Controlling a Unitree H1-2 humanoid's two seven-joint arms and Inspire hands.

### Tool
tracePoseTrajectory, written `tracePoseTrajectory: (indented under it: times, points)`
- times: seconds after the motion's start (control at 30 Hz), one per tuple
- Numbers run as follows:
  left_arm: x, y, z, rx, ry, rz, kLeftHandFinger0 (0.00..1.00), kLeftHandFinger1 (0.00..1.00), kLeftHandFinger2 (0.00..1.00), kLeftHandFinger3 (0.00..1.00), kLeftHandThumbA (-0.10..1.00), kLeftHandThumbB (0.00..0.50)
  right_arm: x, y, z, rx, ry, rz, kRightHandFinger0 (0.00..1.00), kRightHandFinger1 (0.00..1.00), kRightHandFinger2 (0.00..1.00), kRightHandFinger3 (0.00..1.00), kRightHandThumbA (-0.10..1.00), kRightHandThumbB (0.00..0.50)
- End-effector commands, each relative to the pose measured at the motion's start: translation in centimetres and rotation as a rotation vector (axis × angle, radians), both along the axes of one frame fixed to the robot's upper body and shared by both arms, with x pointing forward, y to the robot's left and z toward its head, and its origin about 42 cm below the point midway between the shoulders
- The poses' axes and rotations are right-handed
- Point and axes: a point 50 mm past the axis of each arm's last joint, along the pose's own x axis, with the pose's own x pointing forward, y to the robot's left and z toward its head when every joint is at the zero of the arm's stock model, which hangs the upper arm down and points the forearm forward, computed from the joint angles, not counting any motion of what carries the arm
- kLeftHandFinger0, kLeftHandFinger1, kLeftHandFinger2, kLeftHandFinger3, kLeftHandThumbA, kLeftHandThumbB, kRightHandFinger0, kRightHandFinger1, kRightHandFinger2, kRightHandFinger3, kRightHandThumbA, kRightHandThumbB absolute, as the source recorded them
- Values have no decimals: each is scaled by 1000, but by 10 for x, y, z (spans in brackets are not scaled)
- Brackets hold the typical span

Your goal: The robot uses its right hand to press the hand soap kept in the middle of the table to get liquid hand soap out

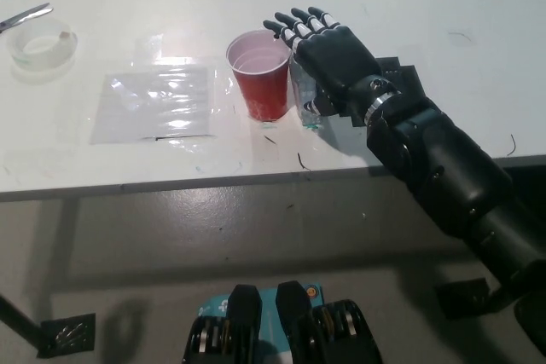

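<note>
1. Here the hand soap bottle [308, 101] is a small clear plastic bottle, standing upright on the white table [444, 6]; only its lower body shows, with a bit of green at its foot, and its top and pump are hidden.
2. Directly over it lies the black right hand [328, 47], palm down, fingers stretched flat and slightly apart, gripping nothing; whether the palm actually touches the pump cannot be told.
3. The fingertips [286, 27] reach past the bottle to hang over the near rim of a red plastic cup [261, 74].
4. That cup stands just to the left of the bottle, beneath and beside the fingers, close enough that the two look to be touching or nearly so; its inside is pale, and a liquid seems to sit low in it, though this is hard to make out.
5. Beneath the wrist, a flat black pad [404, 79] lies on the table.
6. Further left of the hand, beyond the cup, a clear plastic sheet [154, 102] lies flat, glinting.
7. Well off to the far left sits a roll of clear tape [40, 43], with the metal tip of a tool [24, 15] just behind it, cut off by the frame edge.
8. The left hand is out of view.
</note>
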Motion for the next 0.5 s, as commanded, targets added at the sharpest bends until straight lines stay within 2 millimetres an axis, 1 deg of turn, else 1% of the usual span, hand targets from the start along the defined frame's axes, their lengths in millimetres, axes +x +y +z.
tracePoseTrajectory:
  times: [0.0, 0.07, 0.13, 0.17, 0.2, 0.3, 0.33, 0.4, 0.47]
  points:
    - [0, 4, 25, 51, -98, -14, 248, 339, 442, 580, 717, 76, -4, -22, -43, -84, 140, -64, 1000, 1000, 1000, 1000, 1000, 391]
    - [0, 5, 25, 51, -106, -16, 244, 334, 441, 579, 713, 77, -3, -24, -43, -84, 136, -68, 1000, 1000, 1000, 1000, 1000, 384]
    - [0, 5, 25, 46, -104, -18, 242, 332, 441, 578, 713, 83, -3, -25, -44, -88, 137, -73, 1000, 1000, 1000, 1000, 1000, 398]
    - [0, 6, 24, 32, -104, -16, 235, 321, 430, 570, 700, 98, -5, -26, -46, -96, 142, -79, 1000, 1000, 1000, 1000, 1000, 416]
    - [0, 6, 24, 31, -106, -14, 233, 319, 428, 567, 697, 99, -4, -25, -45, -97, 140, -78, 1000, 1000, 1000, 1000, 1000, 417]
    - [0, 6, 25, 30, -104, -15, 229, 313, 420, 561, 702, 97, -6, -26, -46, -90, 152, -82, 1000, 1000, 1000, 1000, 1000, 414]
    - [0, 6, 25, 37, -104, -20, 238, 324, 427, 564, 726, 98, -6, -27, -48, -77, 148, -81, 1000, 1000, 1000, 1000, 1000, 418]
    - [0, 6, 25, 42, -108, -23, 233, 320, 423, 561, 737, 115, -7, -27, -51, -73, 150, -85, 1000, 1000, 1000, 1000, 1000, 406]
    - [0, 7, 27, 48, -110, -18, 230, 316, 418, 560, 740, 117, -6, -27, -51, -69, 154, -87, 1000, 1000, 1000, 1000, 1000, 403]
